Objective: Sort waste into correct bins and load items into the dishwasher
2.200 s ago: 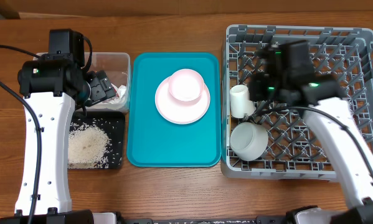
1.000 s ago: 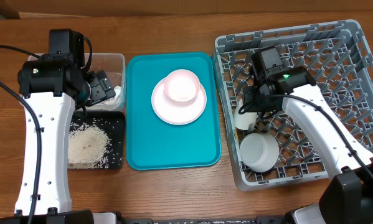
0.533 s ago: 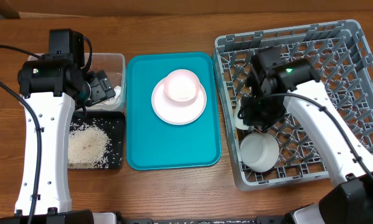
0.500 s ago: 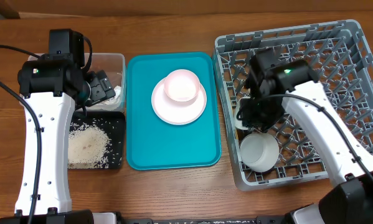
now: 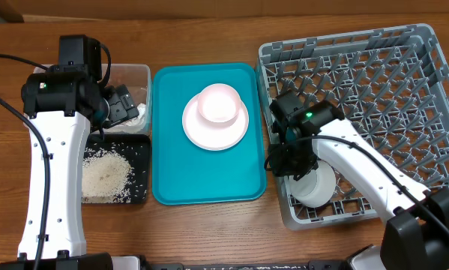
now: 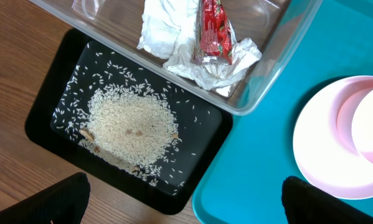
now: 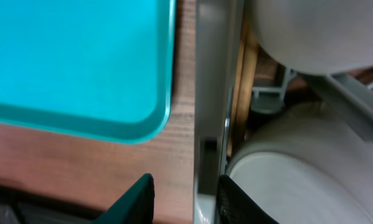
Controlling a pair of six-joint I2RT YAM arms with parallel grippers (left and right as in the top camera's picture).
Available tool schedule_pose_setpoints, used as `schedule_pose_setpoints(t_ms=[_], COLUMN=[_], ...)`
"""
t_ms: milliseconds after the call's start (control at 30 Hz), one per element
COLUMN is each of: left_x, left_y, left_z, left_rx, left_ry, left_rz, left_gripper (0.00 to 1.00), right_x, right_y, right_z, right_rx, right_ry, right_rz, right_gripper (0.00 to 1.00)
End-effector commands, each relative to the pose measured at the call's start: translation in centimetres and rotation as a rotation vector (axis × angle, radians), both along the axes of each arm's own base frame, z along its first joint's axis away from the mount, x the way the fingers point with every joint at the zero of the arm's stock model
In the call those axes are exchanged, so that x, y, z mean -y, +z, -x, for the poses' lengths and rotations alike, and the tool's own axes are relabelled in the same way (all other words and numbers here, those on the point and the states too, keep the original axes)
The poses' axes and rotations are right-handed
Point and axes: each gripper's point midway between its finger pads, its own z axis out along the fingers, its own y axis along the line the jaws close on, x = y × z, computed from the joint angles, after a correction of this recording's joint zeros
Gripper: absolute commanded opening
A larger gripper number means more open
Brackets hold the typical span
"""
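Overhead, my right gripper (image 5: 285,159) sits low at the lower-left corner of the dish rack (image 5: 404,45). It is against the rack's left wall, just beside the white bowl (image 5: 318,187) inside. My left gripper (image 5: 121,105) hangs over the clear tub (image 5: 142,75) at upper left. Below the tub, the black tray (image 5: 142,146) carries the rice (image 5: 104,174). On the teal tray (image 5: 179,172) in the middle, the pink cup (image 5: 219,103) stands on the plate (image 5: 209,139), and neither is loaded yet.

In the left wrist view, my left fingers (image 6: 55,202) show in the bottom corners, spread wide with nothing between them. The tissue (image 6: 164,25) and the red wrapper (image 6: 212,31) lie in the tub at the top. The waste looks sorted to me.

In the right wrist view, my right fingers (image 7: 136,199) stand at the bottom edge with a modest gap between them. They straddle the rack's grey wall and clamp nothing that I can see. The chopsticks (image 7: 241,87) lie just inside that wall, beside two white vessels. I judge that the chopsticks are now loaded and this step is ending. Next I should close on the wall and pull the rack straight.
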Motion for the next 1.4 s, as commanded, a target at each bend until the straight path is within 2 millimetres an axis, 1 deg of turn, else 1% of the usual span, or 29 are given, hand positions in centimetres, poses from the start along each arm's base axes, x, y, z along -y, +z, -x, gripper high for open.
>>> schedule_pose_setpoints(t_ms=[0, 200, 367, 533, 700, 800, 867, 933, 1000, 1100, 1200, 1267, 1333, 1367], left_x=[-0.1, -0.1, -0.1, -0.1, -0.1, -0.1, -0.1, -0.1, -0.1, -0.1, -0.1, -0.1, -0.1, -0.1], left_y=[0.2, 0.2, 0.2, 0.2, 0.2, 0.2, 0.2, 0.2, 0.2, 0.2, 0.2, 0.2, 0.2, 0.2], left_z=[-0.2, -0.2, -0.2, -0.2, -0.2, -0.2, -0.2, -0.2, -0.2, -0.2, -0.2, -0.2, -0.2, -0.2], left_rx=[0.007, 0.007, 0.007, 0.007, 0.007, 0.007, 0.007, 0.007, 0.007, 0.007, 0.007, 0.007, 0.007, 0.007], left_ry=[0.004, 0.004, 0.004, 0.004, 0.004, 0.004, 0.004, 0.004, 0.004, 0.004, 0.004, 0.004, 0.004, 0.004], left_rz=[-0.006, -0.006, -0.006, -0.006, -0.006, -0.006, -0.006, -0.006, -0.006, -0.006, -0.006, -0.006, -0.006, -0.006], left_gripper=[1.00, 1.00, 1.00, 1.00, 1.00, 1.00, 1.00, 1.00, 1.00, 1.00, 1.00, 1.00, 1.00, 1.00], right_x=[-0.6, -1.5, -1.9, -2.2, -3.8, -4.9, -5.2, -5.1, -4.5, -3.4, -2.7, -1.9, -1.2, -1.0], right_y=[-0.2, -0.2, -0.1, -0.1, 0.0, 0.1, 0.2, 0.2, 0.1, -0.1, 0.0, 0.6, 2.0, 3.1], right_z=[0.4, -0.7, -1.5, -1.3, -1.0, -1.3, -1.5, -1.6, -1.8, -1.9, -2.6, -3.7, -4.8, -5.3], right_rx=[0.011, 0.050, 0.078, 0.076, 0.102, 0.136, 0.146, 0.154, 0.162, 0.168, 0.191, 0.225, 0.254, 0.269], right_ry=[-0.025, -0.059, -0.077, -0.067, -0.015, 0.010, 0.010, 0.009, 0.001, -0.009, -0.022, -0.042, -0.064, -0.072], right_rz=[-0.012, -0.049, -0.068, -0.068, -0.088, -0.108, -0.115, -0.108, -0.082, -0.030, -0.007, 0.023, 0.046, 0.046], right_gripper=[0.31, 0.15, 0.10, 0.08, 0.08, 0.08, 0.09, 0.09, 0.10, 0.17, 0.18, 0.18, 0.20, 0.20])
